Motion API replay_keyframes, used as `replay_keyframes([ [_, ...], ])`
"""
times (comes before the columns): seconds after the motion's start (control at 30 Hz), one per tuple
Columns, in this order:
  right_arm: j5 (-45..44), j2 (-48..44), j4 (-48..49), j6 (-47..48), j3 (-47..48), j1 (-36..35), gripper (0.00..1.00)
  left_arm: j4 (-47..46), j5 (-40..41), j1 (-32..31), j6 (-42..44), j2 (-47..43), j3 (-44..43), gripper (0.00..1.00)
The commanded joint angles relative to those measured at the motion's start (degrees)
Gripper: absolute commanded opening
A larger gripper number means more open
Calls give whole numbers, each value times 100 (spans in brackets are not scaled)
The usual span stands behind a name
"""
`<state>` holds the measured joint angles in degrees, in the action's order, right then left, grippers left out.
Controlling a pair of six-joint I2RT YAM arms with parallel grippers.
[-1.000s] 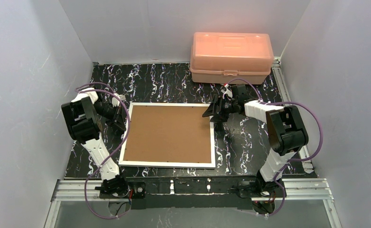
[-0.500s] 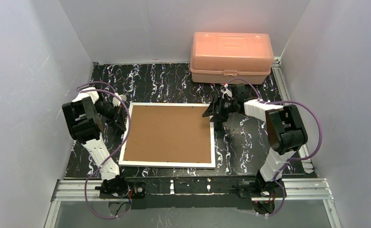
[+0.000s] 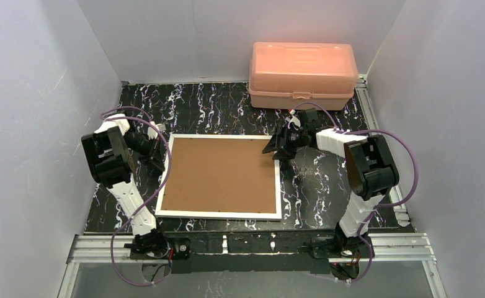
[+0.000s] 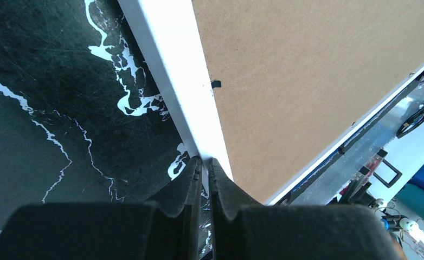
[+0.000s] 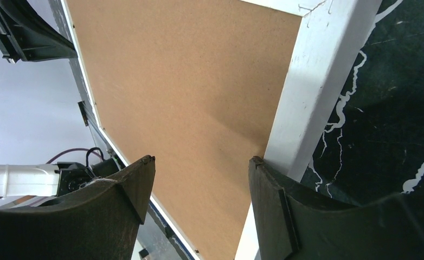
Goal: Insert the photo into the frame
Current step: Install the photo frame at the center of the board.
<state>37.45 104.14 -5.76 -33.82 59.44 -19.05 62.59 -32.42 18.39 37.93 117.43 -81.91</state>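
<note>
The white frame (image 3: 218,215) lies face down on the black marbled table, its brown backing board (image 3: 218,174) facing up. The photo is not visible in any view. My left gripper (image 3: 159,160) is shut, its tips (image 4: 204,161) touching the white left rim (image 4: 172,81) of the frame. My right gripper (image 3: 275,149) is open and hovers over the frame's far right corner. In the right wrist view its jaws (image 5: 201,160) stand wide apart, one over the board (image 5: 199,97) and one over the white rim (image 5: 318,81), holding nothing.
A pink plastic box (image 3: 302,74) stands shut at the back right, just behind the right arm. Grey walls close in on the left, back and right. A metal rail (image 3: 252,243) with the arm bases runs along the near edge.
My right arm has barely moved over the frame's far right corner. The frame and the left arm have not moved.
</note>
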Motion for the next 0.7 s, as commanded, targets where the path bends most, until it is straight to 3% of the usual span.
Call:
replay_keyframes([
  [0.0, -271, 433, -81, 123, -212, -364, 72, -405, 103, -241, 230, 141, 183, 0],
  [0.47, -853, 426, -564, 464, -90, -563, 72, -405, 115, -241, 240, 103, 210, 0],
  [0.67, -563, 93, -408, 363, 214, -560, 77, -405, 202, -240, 249, 79, 219, 0],
])
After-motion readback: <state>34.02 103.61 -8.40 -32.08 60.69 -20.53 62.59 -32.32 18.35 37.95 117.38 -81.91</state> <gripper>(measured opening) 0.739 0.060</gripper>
